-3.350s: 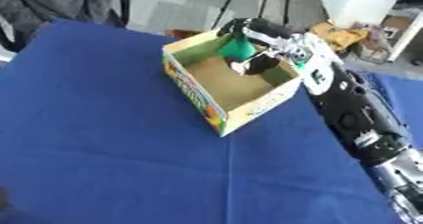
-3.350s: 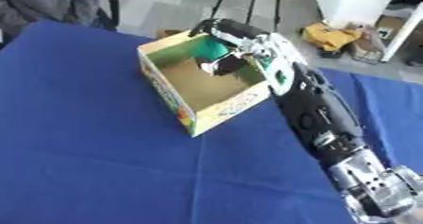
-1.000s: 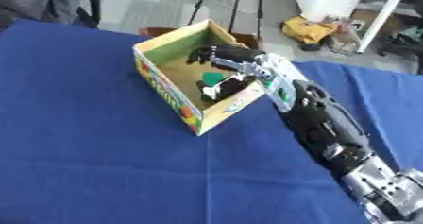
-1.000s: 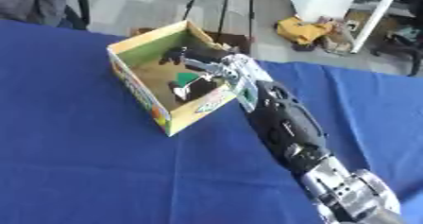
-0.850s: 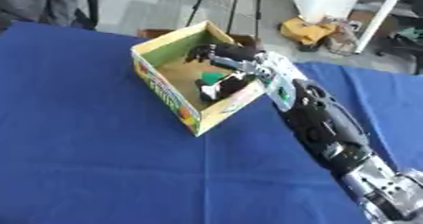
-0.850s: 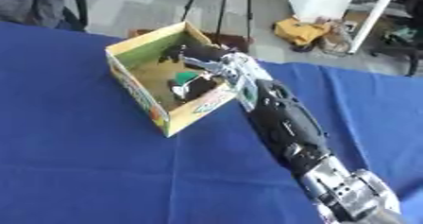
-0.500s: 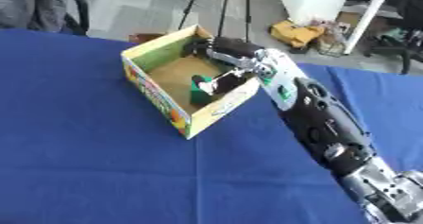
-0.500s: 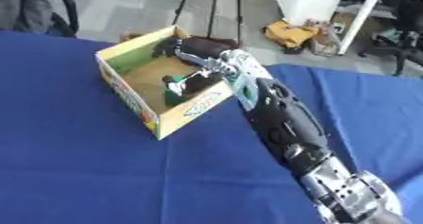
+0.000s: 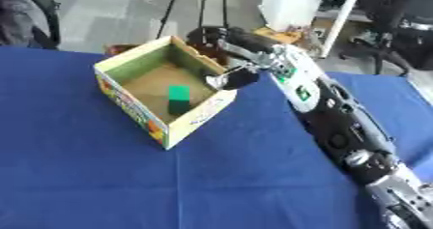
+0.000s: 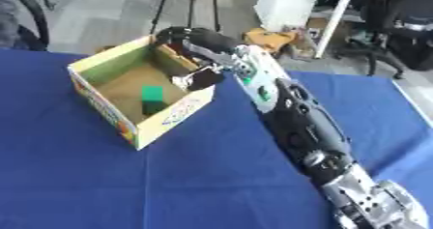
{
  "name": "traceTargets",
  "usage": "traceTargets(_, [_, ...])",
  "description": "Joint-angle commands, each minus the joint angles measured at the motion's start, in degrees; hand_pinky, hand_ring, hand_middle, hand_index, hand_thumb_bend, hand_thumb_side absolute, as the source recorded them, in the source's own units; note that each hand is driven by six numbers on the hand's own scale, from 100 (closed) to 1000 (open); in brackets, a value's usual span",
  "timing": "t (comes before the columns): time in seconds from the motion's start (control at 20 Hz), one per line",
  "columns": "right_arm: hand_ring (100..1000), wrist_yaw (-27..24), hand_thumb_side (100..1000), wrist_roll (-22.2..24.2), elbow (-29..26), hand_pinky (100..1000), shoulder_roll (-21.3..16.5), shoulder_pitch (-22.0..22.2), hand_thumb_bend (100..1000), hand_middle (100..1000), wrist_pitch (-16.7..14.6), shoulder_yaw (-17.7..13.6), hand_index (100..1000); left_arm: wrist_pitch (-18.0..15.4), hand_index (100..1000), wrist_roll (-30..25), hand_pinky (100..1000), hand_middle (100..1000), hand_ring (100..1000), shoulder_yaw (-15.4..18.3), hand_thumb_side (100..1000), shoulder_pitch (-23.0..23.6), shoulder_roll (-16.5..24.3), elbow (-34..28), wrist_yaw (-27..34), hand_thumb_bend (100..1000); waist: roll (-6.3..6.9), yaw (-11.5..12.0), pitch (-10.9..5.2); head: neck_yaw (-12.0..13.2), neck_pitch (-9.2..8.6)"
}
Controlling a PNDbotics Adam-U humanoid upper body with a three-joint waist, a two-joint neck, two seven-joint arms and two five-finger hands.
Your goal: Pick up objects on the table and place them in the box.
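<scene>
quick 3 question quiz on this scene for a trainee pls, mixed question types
1. True or false: the green block lies on the floor of the box.
2. Which hand is at the box?
A. the left hand, at the near wall
B. the right hand, over the far right rim
C. both hands, one at each side
3. Fill in: the box stands on a ____ cloth.

Key
1. True. The block lies inside on the brown floor, and no hand touches it.
2. B. The right arm reaches in from the right; the left hand is not in view.
3. Blue.
</scene>
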Motion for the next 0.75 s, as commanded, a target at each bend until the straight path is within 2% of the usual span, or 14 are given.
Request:
traceTargets(0.05, [809, -5.1, 349, -0.9, -4.5, 699, -3.5, 0.9, 100, 925, 1.6, -1.3, 939, -0.1, 665, 0.6, 639, 548, 549, 0.9, 1000, -0.4, 1.5, -0.8, 0.2, 380, 0.94, -1.1, -1.18, 1.0, -0.09])
traceTargets(0.2, [788, -10.0, 381, -2.4, -7.3, 686, -4.4, 3.7, 100, 913, 3.6, -2.7, 940, -0.2, 665, 1.3, 638, 550, 551, 1.4, 1000, -0.6, 1.7, -0.8, 0.3, 378, 1.62, -3.5, -1.14, 2.2, -0.36])
traceTargets(0.45, [747, -18.5, 459, -5.9, -11.0, 657, -4.8, 8.2, 100, 885, 7.3, -4.9, 938, -0.3, 665, 2.4, 639, 554, 555, 2.3, 1000, -1.9, 1.8, -1.1, 0.8, 376, 2.6, -6.1, -1.22, 3.9, -0.6])
traceTargets(0.7, [706, -28.2, 635, -9.1, -14.0, 629, -3.0, 12.2, 100, 861, 11.0, -6.8, 932, -0.4, 665, 3.9, 639, 562, 561, 3.6, 1000, -2.6, 1.5, -1.5, 1.7, 378, 3.69, -8.1, -1.9, 5.7, -0.57])
traceTargets(0.75, [702, -30.3, 639, -9.6, -14.5, 626, -2.5, 12.9, 100, 858, 11.8, -7.1, 931, -0.4, 665, 4.2, 639, 562, 561, 3.9, 1000, -2.6, 1.4, -1.5, 1.9, 380, 3.87, -8.3, -2.1, 6.2, -0.55])
